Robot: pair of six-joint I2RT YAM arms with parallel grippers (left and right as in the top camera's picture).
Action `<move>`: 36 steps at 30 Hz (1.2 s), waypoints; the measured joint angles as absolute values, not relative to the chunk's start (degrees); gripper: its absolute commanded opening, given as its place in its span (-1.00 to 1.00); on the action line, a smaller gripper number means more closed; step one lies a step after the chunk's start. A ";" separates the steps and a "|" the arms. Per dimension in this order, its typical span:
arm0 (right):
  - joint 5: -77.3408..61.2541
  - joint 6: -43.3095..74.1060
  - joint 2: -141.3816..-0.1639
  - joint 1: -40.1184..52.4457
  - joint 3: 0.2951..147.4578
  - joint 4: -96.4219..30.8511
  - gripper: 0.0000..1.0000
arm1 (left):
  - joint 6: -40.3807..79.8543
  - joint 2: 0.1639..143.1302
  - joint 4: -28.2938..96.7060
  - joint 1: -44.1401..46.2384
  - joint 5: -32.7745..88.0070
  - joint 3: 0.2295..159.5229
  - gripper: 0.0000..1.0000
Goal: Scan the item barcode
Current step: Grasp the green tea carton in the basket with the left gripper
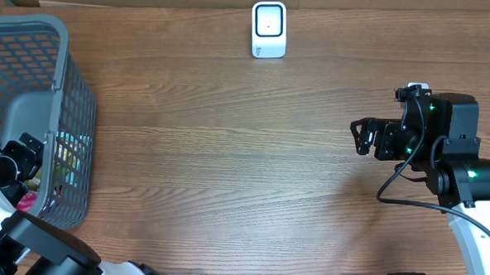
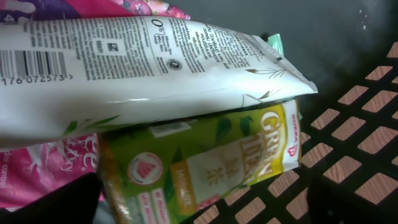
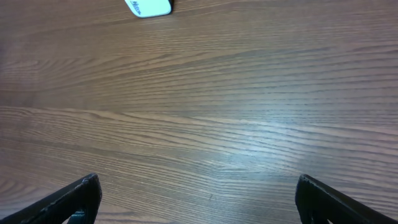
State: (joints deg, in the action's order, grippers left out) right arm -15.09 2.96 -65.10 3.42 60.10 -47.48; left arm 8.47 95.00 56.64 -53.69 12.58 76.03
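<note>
Wooden table [image 1: 228, 153], grey basket [image 1: 73, 88] at its left, white scanner [image 1: 269, 29] at the far edge; the right gripper [image 1: 359, 137] hangs released. Left wrist: the left gripper [image 2: 205, 199] is spread wide inside the basket, over a white pouch [image 2: 137, 68] (barcode [image 2: 34, 62] showing) lying on a green tea box [image 2: 205, 158]. Right wrist: fingers apart over bare wood.

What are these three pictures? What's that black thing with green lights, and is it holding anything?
That's one of two robot arms with pinching grippers. One picture looks down from above the wooden table; the other two come from cameras on the wrists. The right gripper hangs open over the wood, holding nothing. The left gripper, open too, reaches into the grey basket, above a white packet, a green tea box and a pink packet. The white scanner stands at the table's far edge.
</note>
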 measured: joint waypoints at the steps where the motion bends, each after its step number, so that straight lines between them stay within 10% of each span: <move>1: -15.09 2.96 -65.10 3.42 60.10 -47.51 1.00 | 8.58 95.00 56.69 -53.67 12.58 76.03 0.85; 18: -15.09 2.94 -65.10 3.42 60.10 -47.51 1.00 | 10.85 95.00 52.36 -53.67 8.99 69.45 0.80; 28: -15.18 2.96 -65.10 3.42 60.10 -47.46 1.00 | 11.99 95.00 50.19 -53.87 9.19 69.12 -0.25; 31: -15.20 2.98 -65.10 3.42 60.10 -47.48 1.00 | 12.12 95.00 49.45 -53.89 9.67 68.90 -0.83; 36: -15.22 2.94 -65.10 3.42 60.10 -47.46 1.00 | 11.90 95.00 49.21 -53.89 10.50 68.90 -0.92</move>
State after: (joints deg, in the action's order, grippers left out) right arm -15.22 2.94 -65.10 3.42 60.10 -47.46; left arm 11.90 95.00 49.21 -53.89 10.50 68.90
